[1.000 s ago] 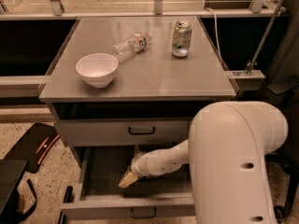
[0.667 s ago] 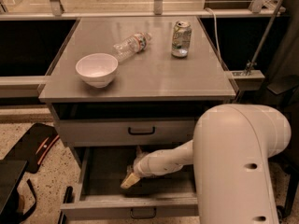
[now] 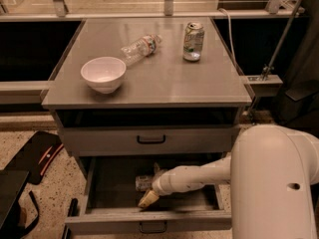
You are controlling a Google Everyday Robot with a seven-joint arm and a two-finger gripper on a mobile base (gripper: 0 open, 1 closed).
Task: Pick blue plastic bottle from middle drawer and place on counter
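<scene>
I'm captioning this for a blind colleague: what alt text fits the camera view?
The robot's white arm reaches into the open middle drawer, its gripper low beside the blue plastic bottle lying there. On the counter stand a white bowl and a can, with a clear bottle on its side.

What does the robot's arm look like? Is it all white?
Mostly. The arm is smooth and white: a big rounded part with one small dark hole, then a thinner tube with tiny dark dots. Its tool, down in the open middle drawer, looks pale yellowish-tan. No cables show on it.
</scene>
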